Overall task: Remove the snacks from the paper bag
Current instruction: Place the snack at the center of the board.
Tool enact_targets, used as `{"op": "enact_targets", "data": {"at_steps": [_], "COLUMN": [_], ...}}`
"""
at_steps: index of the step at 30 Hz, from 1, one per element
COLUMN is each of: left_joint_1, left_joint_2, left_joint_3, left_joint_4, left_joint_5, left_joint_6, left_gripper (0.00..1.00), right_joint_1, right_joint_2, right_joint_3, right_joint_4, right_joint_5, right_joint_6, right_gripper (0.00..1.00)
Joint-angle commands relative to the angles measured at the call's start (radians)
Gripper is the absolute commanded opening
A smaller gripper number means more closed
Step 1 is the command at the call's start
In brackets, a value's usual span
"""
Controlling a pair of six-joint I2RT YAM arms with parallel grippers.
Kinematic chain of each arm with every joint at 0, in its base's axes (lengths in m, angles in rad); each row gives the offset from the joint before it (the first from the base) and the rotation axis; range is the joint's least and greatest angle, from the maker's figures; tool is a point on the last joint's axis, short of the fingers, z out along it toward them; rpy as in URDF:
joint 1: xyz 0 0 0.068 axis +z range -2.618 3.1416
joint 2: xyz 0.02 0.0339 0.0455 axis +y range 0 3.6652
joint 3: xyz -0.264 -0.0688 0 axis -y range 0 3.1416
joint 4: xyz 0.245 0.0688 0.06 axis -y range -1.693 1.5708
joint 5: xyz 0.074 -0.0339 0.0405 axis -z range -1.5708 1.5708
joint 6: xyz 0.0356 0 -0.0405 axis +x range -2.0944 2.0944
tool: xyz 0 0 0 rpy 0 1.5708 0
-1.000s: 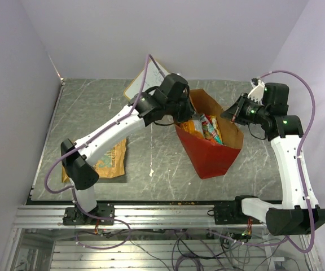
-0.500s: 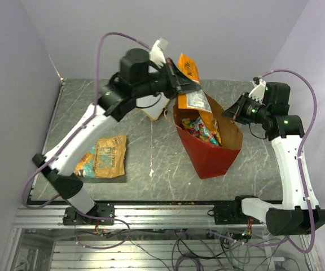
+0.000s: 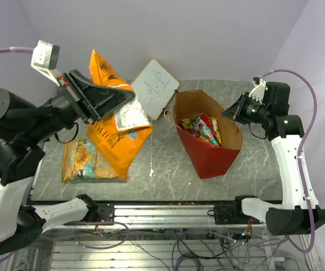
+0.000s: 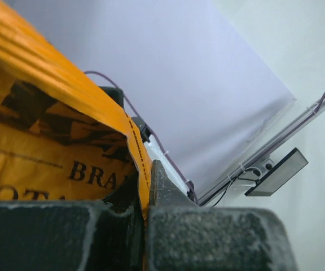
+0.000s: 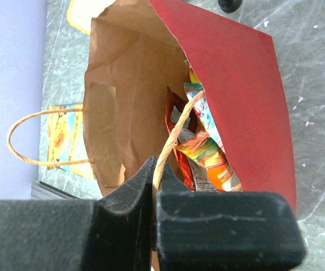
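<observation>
The red paper bag stands open at centre right, its brown inside showing, with several snacks in it. My right gripper is shut on the bag's near twisted handle at the right rim. My left gripper is raised high over the left side, shut on the edge of a large orange snack packet that hangs from it. Another tan and teal packet lies flat on the table at left.
A small whiteboard leans at the back, just left of the bag. The bag's far handle hangs loose outside. The metal rail runs along the near table edge, and walls close in on three sides.
My left arm has pulled the orange packet up out of the bag and swung it leftward and high over the table. The right gripper and bag have stayed put.
</observation>
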Motion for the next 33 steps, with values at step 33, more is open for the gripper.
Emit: {"op": "enact_targets", "data": {"at_steps": [33], "left_joint_1": [0.155], "left_joint_2": [0.201], "left_joint_3": [-0.203], "left_joint_4": [-0.786], "left_joint_5": [-0.499], "left_joint_6": [0.390], "left_gripper": [0.07], "right_joint_1": [0.003], "right_joint_2": [0.076], "right_joint_3": [0.055], "right_joint_4": [-0.026], "right_joint_5": [0.031], "right_joint_6": [-0.085], "right_gripper": [0.00]}}
